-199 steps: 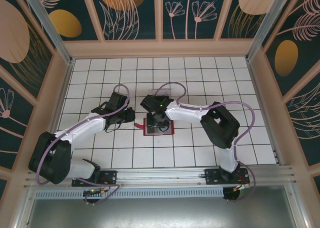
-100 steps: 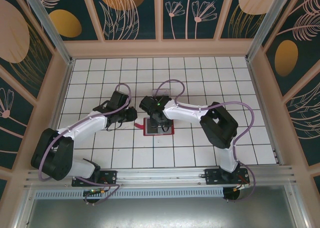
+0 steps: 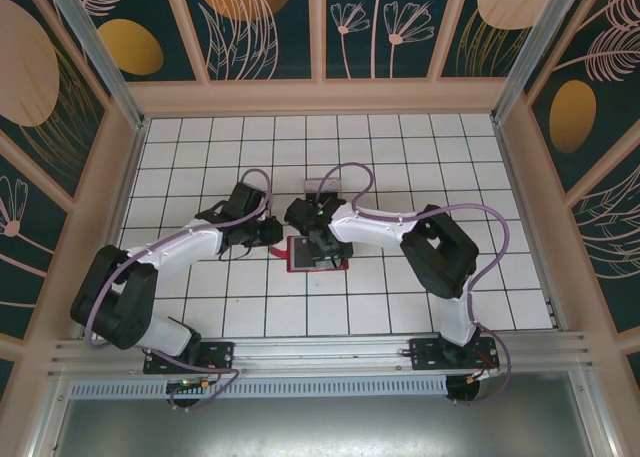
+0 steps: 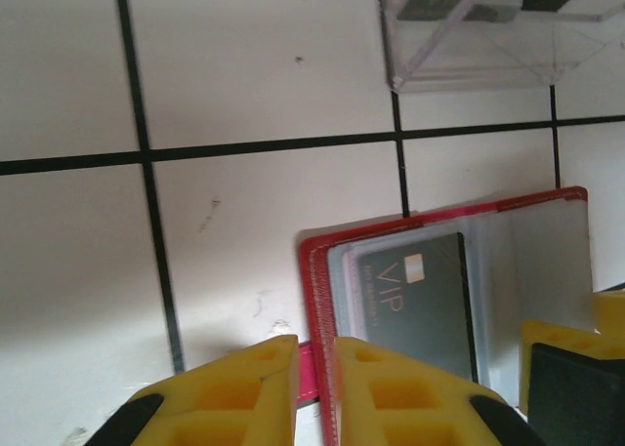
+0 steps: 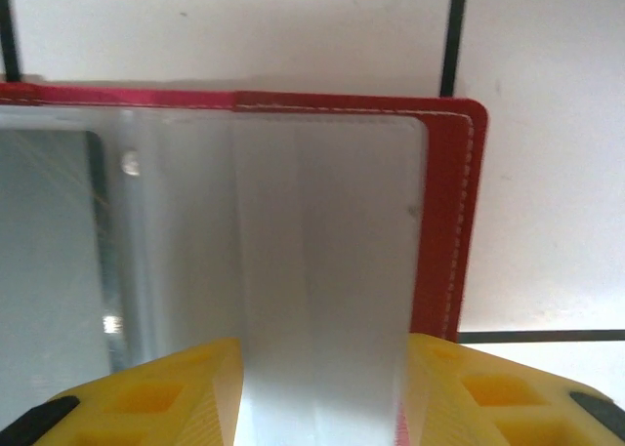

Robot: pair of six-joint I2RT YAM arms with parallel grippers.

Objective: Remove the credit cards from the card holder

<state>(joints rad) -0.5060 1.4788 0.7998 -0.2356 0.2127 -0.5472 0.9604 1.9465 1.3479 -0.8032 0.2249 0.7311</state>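
Left wrist view: left gripper [image 4: 314, 353] hovers over the open card holder's [image 4: 311, 270] red edge at the desk's [image 4: 244, 75] middle; right gripper [image 5: 322, 346], spread astride a sleeve [image 5: 322, 222], hold unclear, should slide the dark credit card [image 4: 420, 309] out flat.

Left arm [image 3: 170, 247]: white-shelled, reaching from its base forward and inward, elbow bent, wrist turned towards the centre. Left gripper [image 3: 272, 232]: pointed down; in the wrist view its yellow fingers [image 4: 259, 378] stand almost together, hovering over the edge of a small red folding card holder [image 4: 317, 270].

Right arm [image 3: 380, 224]: folded sharply at the elbow, forearm running leftward. Right gripper [image 3: 318, 245]: pointed down, its yellow fingers [image 5: 176, 387] set wide apart in the wrist view.
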